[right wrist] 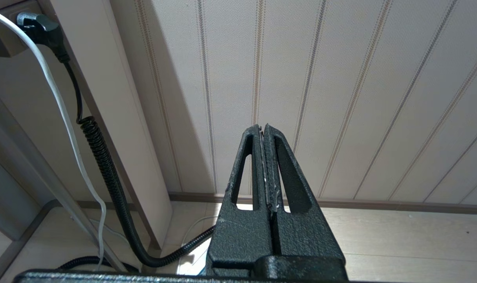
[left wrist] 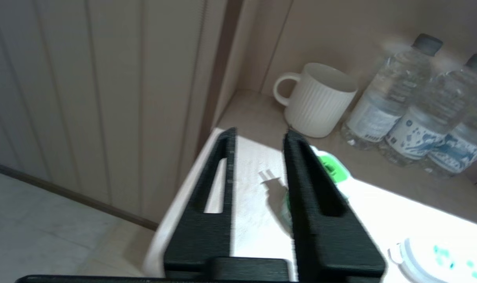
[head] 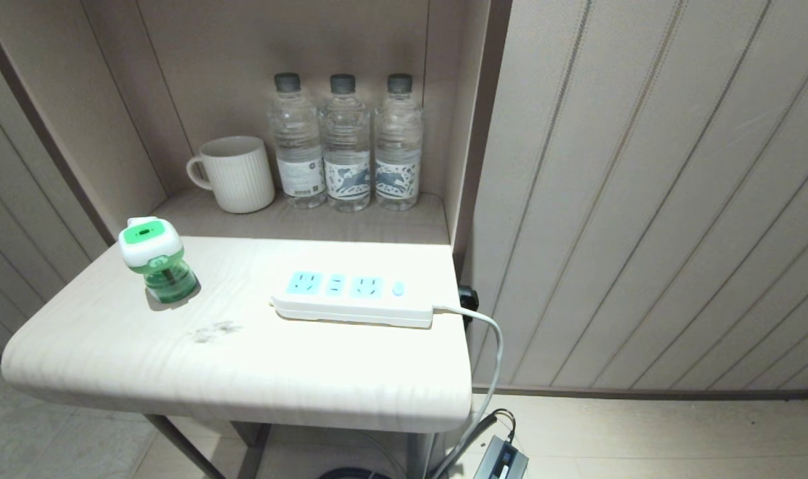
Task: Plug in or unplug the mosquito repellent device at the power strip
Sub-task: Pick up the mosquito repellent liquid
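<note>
The mosquito repellent device [head: 156,261], a green bottle under a white-and-green cap, stands upright on the left of the pale table, unplugged. To its right lies the white power strip [head: 354,299] with light-blue sockets, nothing plugged in. Neither arm shows in the head view. In the left wrist view my left gripper [left wrist: 260,135] hovers open above the table's left end; nothing sits between its fingers. The device [left wrist: 332,169] peeks out behind one finger, its plug prongs casting a shadow on the table. One end of the strip [left wrist: 431,259] shows at the corner. My right gripper [right wrist: 262,129] is shut and empty, parked low facing the wall.
A white ribbed mug [head: 234,174] and three clear water bottles [head: 344,143] stand in the alcove behind the table [head: 244,372]. The strip's white cord [head: 490,346] drops off the right edge. A black coiled cable [right wrist: 105,165] hangs by the wall socket. Panelled walls flank both sides.
</note>
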